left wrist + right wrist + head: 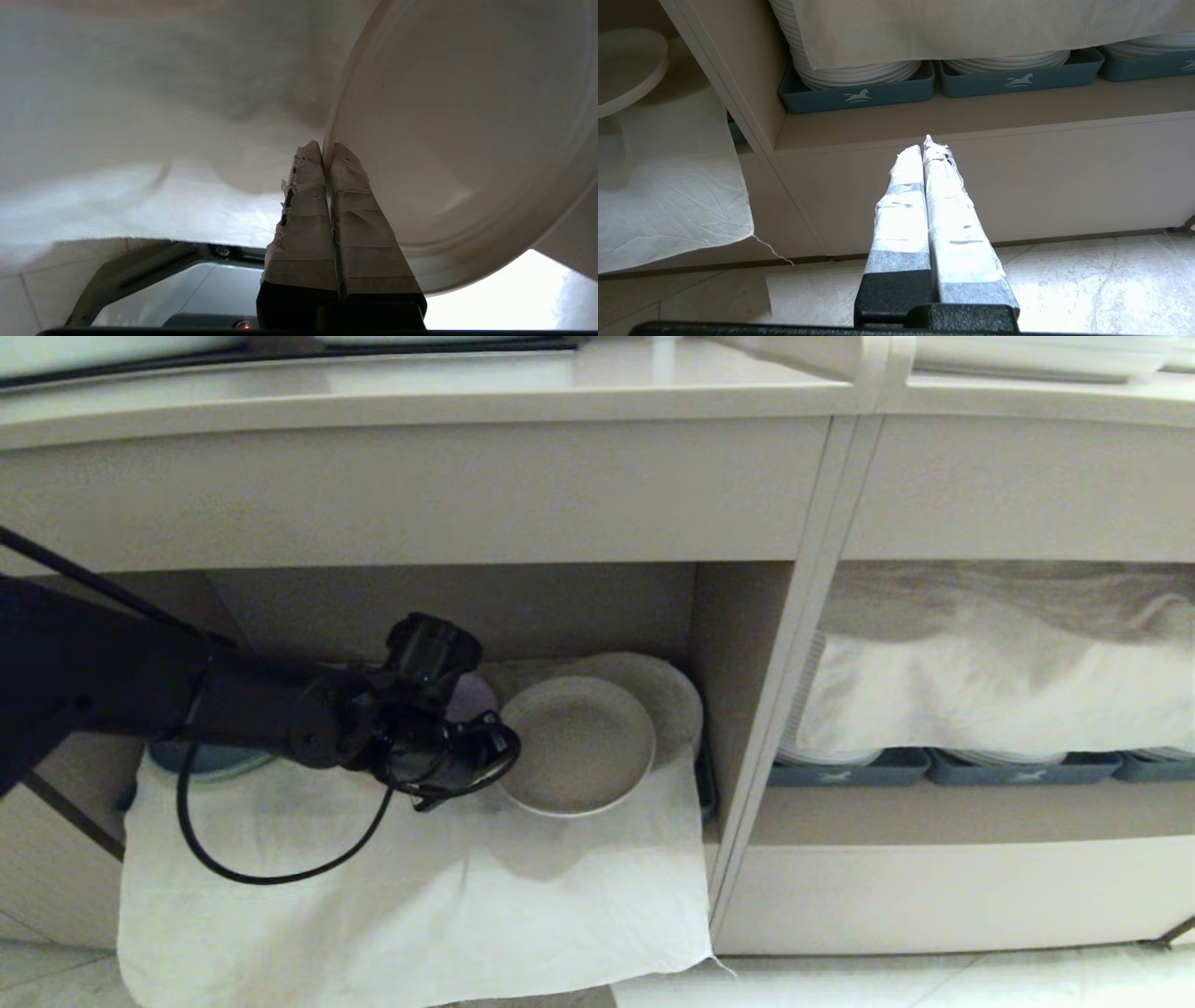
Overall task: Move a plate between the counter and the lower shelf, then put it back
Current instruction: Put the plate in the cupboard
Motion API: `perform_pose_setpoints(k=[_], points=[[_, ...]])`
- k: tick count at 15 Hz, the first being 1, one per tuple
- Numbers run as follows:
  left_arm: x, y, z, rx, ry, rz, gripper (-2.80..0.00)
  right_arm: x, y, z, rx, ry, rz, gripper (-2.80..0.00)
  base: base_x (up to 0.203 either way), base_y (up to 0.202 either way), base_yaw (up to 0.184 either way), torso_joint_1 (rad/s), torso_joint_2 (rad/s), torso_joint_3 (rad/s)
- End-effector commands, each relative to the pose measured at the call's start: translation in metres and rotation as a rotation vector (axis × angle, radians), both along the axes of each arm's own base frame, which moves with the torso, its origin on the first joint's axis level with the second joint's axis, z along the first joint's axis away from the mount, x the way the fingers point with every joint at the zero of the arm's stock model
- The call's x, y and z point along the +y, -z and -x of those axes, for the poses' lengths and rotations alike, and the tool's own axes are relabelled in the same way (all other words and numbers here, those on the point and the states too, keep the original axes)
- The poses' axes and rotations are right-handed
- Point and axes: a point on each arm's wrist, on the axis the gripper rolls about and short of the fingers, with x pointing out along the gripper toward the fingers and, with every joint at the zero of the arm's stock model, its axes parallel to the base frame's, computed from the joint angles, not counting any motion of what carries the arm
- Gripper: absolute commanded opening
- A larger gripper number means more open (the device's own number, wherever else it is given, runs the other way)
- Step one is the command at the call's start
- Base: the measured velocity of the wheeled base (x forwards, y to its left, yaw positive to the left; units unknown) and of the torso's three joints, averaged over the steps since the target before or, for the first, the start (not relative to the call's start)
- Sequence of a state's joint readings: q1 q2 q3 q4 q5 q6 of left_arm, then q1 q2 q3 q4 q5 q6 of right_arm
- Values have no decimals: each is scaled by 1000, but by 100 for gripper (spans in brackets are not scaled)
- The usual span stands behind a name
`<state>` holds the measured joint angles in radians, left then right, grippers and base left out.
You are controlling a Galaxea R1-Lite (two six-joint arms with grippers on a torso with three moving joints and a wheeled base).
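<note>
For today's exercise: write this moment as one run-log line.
left gripper: shut on plate rim | plate: tilted above white cloth, lower shelf | right gripper: shut, empty, parked

Lower shelf (738, 709), crinkled white cloth (420, 887) draped over its edge

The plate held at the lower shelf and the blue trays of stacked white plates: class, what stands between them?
A beige upright cabinet divider separates the plate from the blue trays; head view and right wrist view both show it.
</note>
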<state>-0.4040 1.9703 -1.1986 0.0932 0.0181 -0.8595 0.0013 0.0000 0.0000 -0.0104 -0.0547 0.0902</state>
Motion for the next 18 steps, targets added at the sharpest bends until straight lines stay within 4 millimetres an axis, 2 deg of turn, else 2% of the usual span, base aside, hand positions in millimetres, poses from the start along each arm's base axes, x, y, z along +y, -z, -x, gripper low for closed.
perform_pose_setpoints(k=[1,6,18], points=[[-5,3,-5,1,3,3,-280,0,0,0,0,0,0,-280,0,0,0,0,0,0],[-11,11,-9,16,12,-2,-280,0,0,0,0,0,0,-280,0,0,0,0,0,0],[-20,10,-25,-6,-4,30,-280,0,0,0,0,0,0,-280,0,0,0,0,0,0]])
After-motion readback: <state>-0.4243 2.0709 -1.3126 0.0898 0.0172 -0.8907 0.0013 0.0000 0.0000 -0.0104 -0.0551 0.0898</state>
